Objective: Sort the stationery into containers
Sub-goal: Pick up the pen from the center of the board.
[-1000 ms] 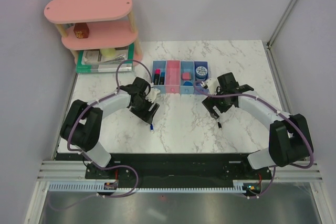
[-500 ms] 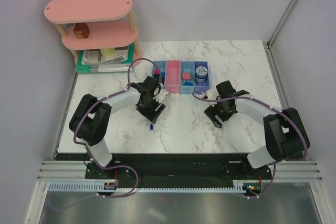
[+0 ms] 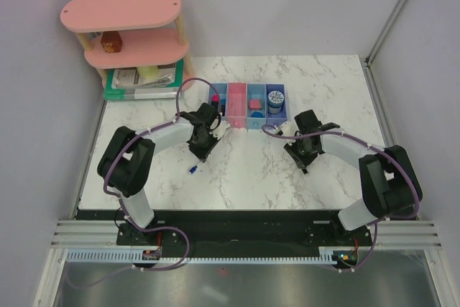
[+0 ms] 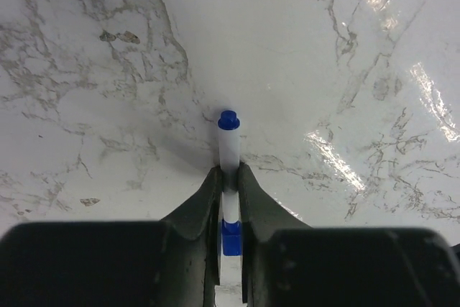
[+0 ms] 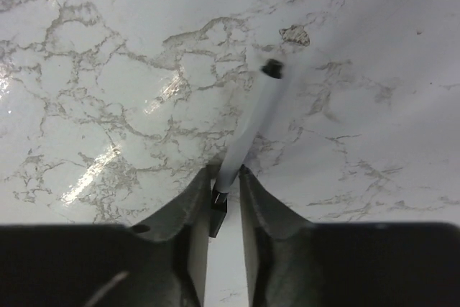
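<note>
My left gripper (image 4: 228, 177) is shut on the white pen with blue cap (image 4: 228, 145), which sticks out ahead of the jaws just above the marble. From above, that gripper (image 3: 200, 150) sits left of centre, the pen's blue end (image 3: 192, 170) poking out towards the near side. My right gripper (image 5: 226, 177) has both jaws against a thin white-barrelled pen with black ends (image 5: 248, 127), lying slanted. In the top view this gripper (image 3: 305, 157) is right of centre. The containers (image 3: 236, 106) form a row behind both grippers. The round blue-white tin (image 3: 276, 96) fills the darkest one.
A pink tiered shelf (image 3: 126, 30) stands at the back left with a small red-brown box (image 3: 111, 41) on it. A green-edged stack of books (image 3: 140, 80) lies under it. Pink and blue pieces (image 3: 254, 106) lie in the third bin.
Both grippers have closed, each on its pen. The left arm swung inward and the blue-capped pen shifted slightly left with it. The right gripper settled low over its pen.
</note>
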